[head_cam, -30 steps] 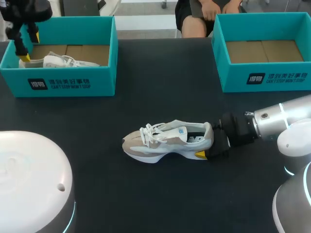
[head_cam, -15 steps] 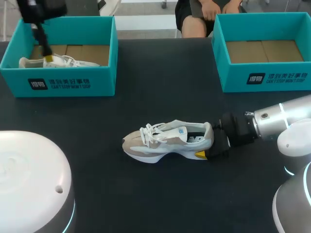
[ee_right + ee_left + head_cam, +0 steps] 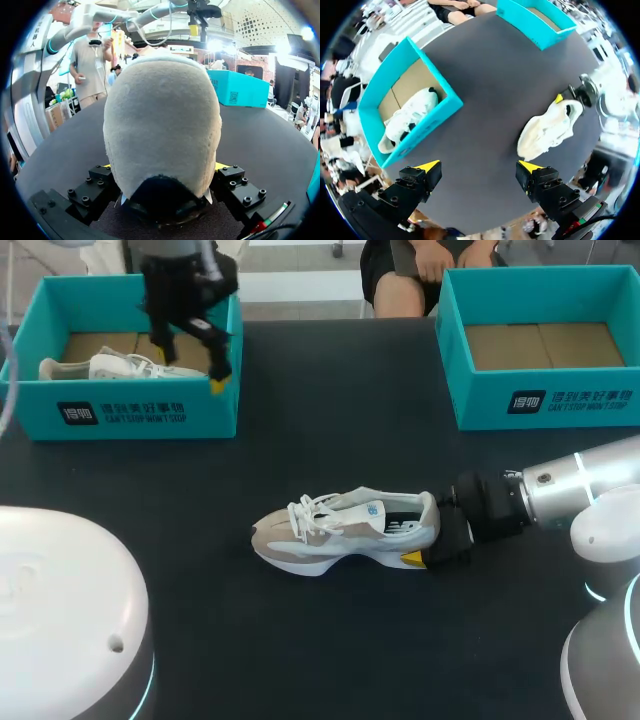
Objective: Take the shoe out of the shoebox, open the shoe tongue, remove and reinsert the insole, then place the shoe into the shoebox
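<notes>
The table [image 3: 320, 430] is a flat black surface. Two teal shoeboxes stand open at its far side, the left shoebox [image 3: 150, 418] and the right shoebox [image 3: 560, 408] well apart, each with a brown cardboard floor.

The shoe [image 3: 345, 532] stands on its sole near the middle of the table, outside both boxes, with its toe toward the left arm's side and its heel toward the right arm's. It is white and pale beige with white laces, a thick white sole, a dark lining inside the collar and a small blue patch on the tongue. From the right wrist, the heel is a rounded beige panel with a dark patch low down.

The right claw [image 3: 435, 532] lies low on the table and is clamped on the shoe's heel, one yellow-tipped finger on each side. The left claw [image 3: 479, 166] hangs above the near right corner of the left shoebox, its fingers wide apart and holding nothing.

A second shoe [image 3: 110, 367], white, lies inside the left shoebox against its front wall.

Each box carries a dark label with white print on its front wall, one on the left shoebox [image 3: 77, 413] and one on the right [image 3: 526, 401], with a line of dark writing beside it.
</notes>
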Tool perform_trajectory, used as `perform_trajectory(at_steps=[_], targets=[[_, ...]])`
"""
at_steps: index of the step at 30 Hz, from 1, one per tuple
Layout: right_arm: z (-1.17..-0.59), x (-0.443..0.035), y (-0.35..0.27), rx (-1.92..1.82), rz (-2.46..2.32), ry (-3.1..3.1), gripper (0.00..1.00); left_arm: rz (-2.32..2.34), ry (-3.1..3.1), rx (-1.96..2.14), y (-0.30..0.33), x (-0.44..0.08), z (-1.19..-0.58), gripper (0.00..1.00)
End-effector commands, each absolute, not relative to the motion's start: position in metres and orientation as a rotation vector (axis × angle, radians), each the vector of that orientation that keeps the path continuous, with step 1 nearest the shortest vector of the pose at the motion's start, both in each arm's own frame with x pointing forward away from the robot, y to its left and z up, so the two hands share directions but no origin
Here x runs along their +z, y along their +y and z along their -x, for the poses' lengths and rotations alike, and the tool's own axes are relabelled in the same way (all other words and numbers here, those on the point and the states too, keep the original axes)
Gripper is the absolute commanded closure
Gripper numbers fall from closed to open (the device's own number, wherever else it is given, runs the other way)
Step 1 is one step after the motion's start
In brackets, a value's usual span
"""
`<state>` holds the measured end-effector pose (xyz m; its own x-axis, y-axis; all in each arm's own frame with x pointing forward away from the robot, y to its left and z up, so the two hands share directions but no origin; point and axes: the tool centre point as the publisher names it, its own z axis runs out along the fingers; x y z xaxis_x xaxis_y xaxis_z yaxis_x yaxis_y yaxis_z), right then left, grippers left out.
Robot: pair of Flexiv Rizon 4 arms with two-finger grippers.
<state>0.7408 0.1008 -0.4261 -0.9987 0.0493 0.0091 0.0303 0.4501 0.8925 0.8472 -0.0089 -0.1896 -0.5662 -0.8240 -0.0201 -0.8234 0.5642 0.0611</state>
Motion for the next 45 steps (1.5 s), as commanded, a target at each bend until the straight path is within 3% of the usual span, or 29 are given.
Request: perform_trajectory(at_steps=[1, 25, 33, 45], targets=[[-0.743, -0.431, 0.105, 1.63, -0.075, 2.66, 1.0, -1.603, -2.6, -0.126, -0.032, -0.192, -0.846, 0.0], [-0.743, -0.431, 0.105, 1.63, -0.075, 2.66, 1.0, -1.603, -2.6, -0.126, -0.032, -0.192, -0.846, 0.0], [-0.743, -0.431, 0.105, 1.63, -0.075, 2.66, 1.0, -1.966, -2.451, -0.108, -0.06, -0.209, -0.819, 0.0], [-0.743, -0.431, 0.105, 1.63, -0.075, 2.66, 1.0, -2.141, -2.361, -0.175, -0.12, -0.242, -0.768, 0.0]])
